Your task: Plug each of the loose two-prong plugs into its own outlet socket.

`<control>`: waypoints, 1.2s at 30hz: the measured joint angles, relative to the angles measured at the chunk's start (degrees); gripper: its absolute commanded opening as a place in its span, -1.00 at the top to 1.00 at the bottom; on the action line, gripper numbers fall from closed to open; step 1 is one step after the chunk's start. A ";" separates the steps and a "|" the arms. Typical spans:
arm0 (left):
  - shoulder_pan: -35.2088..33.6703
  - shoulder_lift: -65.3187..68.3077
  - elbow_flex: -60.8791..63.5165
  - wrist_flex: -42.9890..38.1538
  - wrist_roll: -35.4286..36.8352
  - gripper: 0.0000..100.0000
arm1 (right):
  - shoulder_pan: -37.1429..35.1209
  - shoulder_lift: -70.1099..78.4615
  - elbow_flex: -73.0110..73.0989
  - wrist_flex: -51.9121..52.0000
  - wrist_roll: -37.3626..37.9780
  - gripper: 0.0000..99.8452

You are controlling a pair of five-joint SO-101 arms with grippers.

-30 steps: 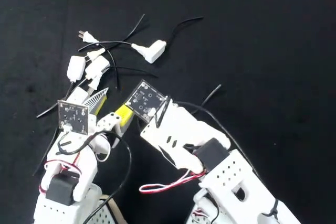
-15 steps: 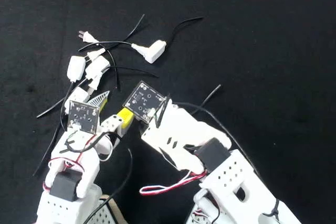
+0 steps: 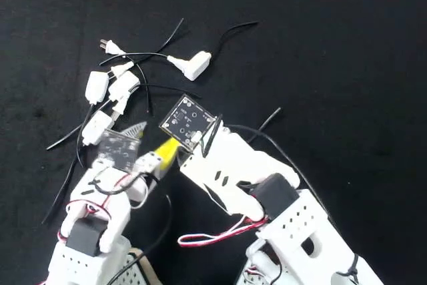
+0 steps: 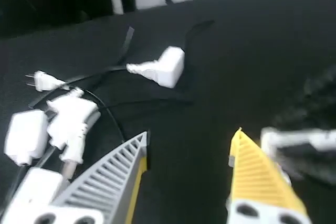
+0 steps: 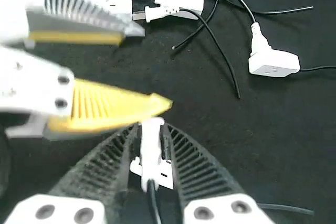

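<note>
My right gripper [image 5: 151, 129] is shut on a small white two-prong plug [image 5: 151, 156] whose black cord runs back between the dark fingers. My left gripper [image 4: 191, 136] is open, with a grey ribbed finger [image 4: 113, 174] and a yellow finger [image 4: 257, 174]. The yellow finger [image 5: 105, 111] lies just ahead of the held plug, almost touching it. In the high view the left gripper [image 3: 159, 135] sits right beside the right arm's camera board [image 3: 189, 119]. A white outlet socket [image 3: 193, 65] lies further back on the cloth. Loose white plugs [image 3: 110, 86] lie in a cluster at the left.
Black cords [image 3: 143, 88] curl among the plugs and across the black tablecloth [image 3: 333, 65]. One plug with bare prongs [image 3: 110, 47] lies at the back of the cluster. A red and white cable [image 3: 213, 231] hangs from the right arm near the front edge.
My left arm has swung right, bringing its open fingers up against the right gripper's held plug. The right arm rose slightly, still holding the plug.
</note>
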 measured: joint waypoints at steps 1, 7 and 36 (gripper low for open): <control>0.88 0.18 0.09 0.35 -0.88 0.49 | 0.00 0.00 -0.70 0.44 -0.09 0.98; -2.29 0.26 0.09 1.14 -1.41 0.49 | 2.73 1.23 -8.53 6.24 -0.79 0.98; -25.32 0.26 4.84 8.00 -19.16 0.49 | 9.49 15.12 16.79 9.05 26.46 0.74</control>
